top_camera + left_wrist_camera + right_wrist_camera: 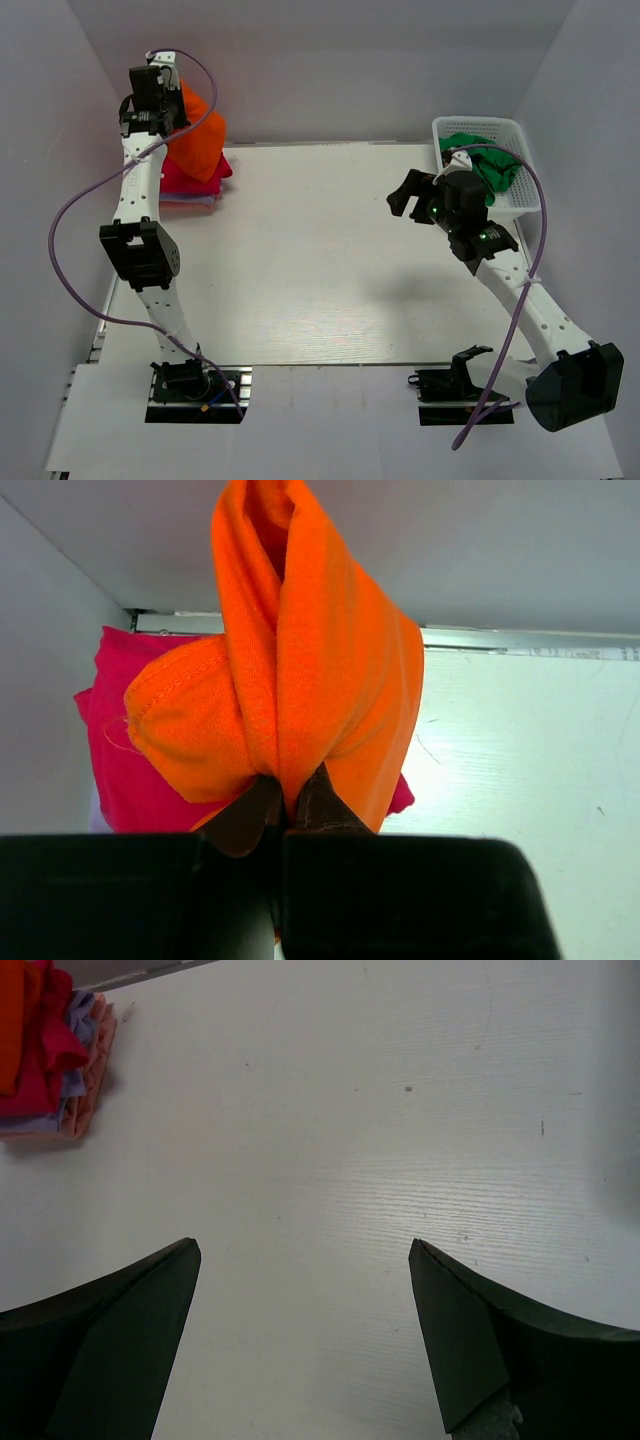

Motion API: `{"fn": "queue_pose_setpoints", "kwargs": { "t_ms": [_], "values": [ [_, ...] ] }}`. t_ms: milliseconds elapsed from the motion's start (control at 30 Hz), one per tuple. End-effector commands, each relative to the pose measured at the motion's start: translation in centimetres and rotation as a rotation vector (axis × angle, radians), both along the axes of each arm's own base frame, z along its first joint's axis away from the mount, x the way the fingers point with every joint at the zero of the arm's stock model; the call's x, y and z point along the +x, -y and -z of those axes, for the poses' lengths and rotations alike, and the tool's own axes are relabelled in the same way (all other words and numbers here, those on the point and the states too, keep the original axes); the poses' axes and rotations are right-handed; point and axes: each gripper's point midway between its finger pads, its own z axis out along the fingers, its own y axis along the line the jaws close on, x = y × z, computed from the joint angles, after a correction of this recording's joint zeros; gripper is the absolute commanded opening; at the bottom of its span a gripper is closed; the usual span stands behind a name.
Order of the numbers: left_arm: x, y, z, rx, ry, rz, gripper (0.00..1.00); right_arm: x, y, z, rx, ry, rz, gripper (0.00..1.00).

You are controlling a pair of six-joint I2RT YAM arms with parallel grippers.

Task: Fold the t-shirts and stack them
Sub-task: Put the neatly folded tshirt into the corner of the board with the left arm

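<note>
White walls box in a pale worktop (330, 260) on three sides. The L arm reaches to the far left corner, where the left gripper (285, 802) is clenched on the orange t-shirt (300, 650). In the L wrist cam I see the two dark fingertips pinching a bunched fold of the cloth, which rises from the tips as a twisted, rolled bundle. From the top cam the orange cloth hangs off the gripper over the stack (196, 188) of folded shirts. The stack sits at the far left corner of the worktop, close to the left wall. I can't tell whether the cloth's lower end touches the stack or hangs just clear of it. Top of the stack is a magenta shirt (125, 760). Under it, per the R wrist cam, are lilac and pale pink layers, edges approx. aligned.

The R arm is over the right half of the worktop. The right gripper (305, 1260) is released, jaws wide apart w/ nothing btwn them, only bare worktop below. It hovers near the left side of the white basket (522, 128), which stands at the far right corner. A green t-shirt (482, 165) lies crumpled inside the basket. A purple cable (60, 240) loops off each arm.
</note>
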Motion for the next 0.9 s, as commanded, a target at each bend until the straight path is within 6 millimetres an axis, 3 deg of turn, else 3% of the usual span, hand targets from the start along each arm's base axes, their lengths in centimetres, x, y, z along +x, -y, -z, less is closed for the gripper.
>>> {"fn": "queue_pose_setpoints", "kwargs": {
  "t_ms": [0, 133, 367, 500, 700, 733, 800, 867],
  "values": [
    [-1.0, -1.0, -3.9, 0.004, 0.095, -0.052, 0.00, 0.8, -0.3, -2.1, 0.022, 0.057, -0.006, 0.91],
    [-1.1, -3.0, -0.7, 0.043, 0.030, -0.134, 0.00, 1.1, -1.1, -1.9, 0.041, 0.040, -0.026, 0.91],
    [-1.5, -8.0, 0.4, 0.098, 0.012, -0.266, 0.00, 1.8, -1.9, -1.3, 0.048, 0.009, -0.053, 0.91],
    [-1.4, -9.2, 1.6, 0.097, -0.009, -0.285, 0.03, 2.2, -2.4, -1.2, 0.051, -0.001, -0.067, 0.91],
    [-1.3, -10.3, 3.5, 0.095, -0.050, -0.302, 0.46, 2.6, -2.4, -1.1, 0.047, -0.007, -0.060, 0.91],
    [-1.4, -10.3, 3.9, 0.095, -0.061, -0.301, 0.74, 2.7, -2.4, -0.8, 0.042, -0.013, -0.066, 0.91],
    [-1.4, -10.6, 4.4, 0.102, -0.071, -0.317, 1.00, 2.7, -2.7, -0.7, 0.044, -0.024, -0.075, 0.91],
    [-1.5, -11.3, 3.8, 0.119, -0.061, -0.351, 1.00, 2.9, -3.0, -0.2, 0.045, -0.044, -0.088, 0.91]
  ]
}}
